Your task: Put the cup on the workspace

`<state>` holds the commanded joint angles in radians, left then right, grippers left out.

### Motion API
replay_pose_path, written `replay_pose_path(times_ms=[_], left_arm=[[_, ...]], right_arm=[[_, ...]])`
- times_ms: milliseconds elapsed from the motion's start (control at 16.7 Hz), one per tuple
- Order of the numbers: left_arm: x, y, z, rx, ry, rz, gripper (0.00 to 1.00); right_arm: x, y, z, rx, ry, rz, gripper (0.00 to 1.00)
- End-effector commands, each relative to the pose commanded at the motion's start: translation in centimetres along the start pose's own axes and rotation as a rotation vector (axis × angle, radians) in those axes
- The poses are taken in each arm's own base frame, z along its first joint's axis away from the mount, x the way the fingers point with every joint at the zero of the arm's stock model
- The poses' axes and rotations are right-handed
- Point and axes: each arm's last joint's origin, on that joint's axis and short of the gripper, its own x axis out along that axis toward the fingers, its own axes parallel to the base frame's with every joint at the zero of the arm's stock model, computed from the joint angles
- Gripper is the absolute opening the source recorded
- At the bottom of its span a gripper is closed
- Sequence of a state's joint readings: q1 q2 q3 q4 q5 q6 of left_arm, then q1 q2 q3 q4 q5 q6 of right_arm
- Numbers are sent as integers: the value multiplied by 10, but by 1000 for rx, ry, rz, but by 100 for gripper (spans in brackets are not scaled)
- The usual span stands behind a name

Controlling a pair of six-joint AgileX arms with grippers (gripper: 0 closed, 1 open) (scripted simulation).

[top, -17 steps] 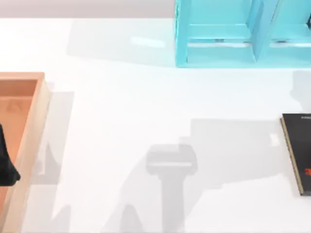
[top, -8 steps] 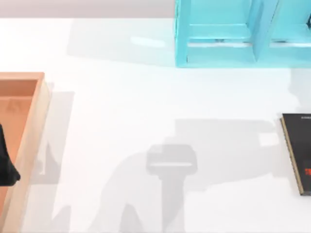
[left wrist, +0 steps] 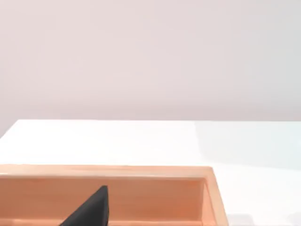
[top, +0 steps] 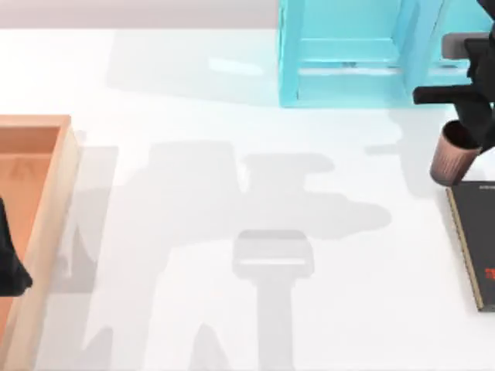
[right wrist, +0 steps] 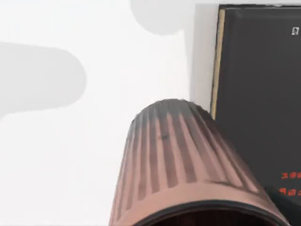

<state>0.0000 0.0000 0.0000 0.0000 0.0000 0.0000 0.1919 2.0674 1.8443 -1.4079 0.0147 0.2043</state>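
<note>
Your right pincer (top: 464, 131) has just swung in from the shelf side grasping the cup (top: 450, 157); lower it onto the counter (top: 232, 193) beside the book (top: 476, 239)

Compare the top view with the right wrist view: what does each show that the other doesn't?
Top view alone: the right hand over the cup's rim, the light-blue shelf and the orange tray at the table's left. Right wrist view alone: the cup's ribbed side close up. Both: the cup, the black book beside it, and the white workspace.
</note>
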Motion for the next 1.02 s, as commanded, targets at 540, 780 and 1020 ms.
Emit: replay_pose_path(times_ms=[540, 780, 1020], left_arm=[[0, 0, 0, 0, 0, 0, 100], [0, 0, 0, 0, 0, 0, 100], [0, 0, 0, 0, 0, 0, 100]], right_arm=[[-28, 166, -12, -10, -45, -21, 0], [-27, 184, -19, 6, -43, -29, 0], [-27, 182, -18, 12, -43, -26, 0]])
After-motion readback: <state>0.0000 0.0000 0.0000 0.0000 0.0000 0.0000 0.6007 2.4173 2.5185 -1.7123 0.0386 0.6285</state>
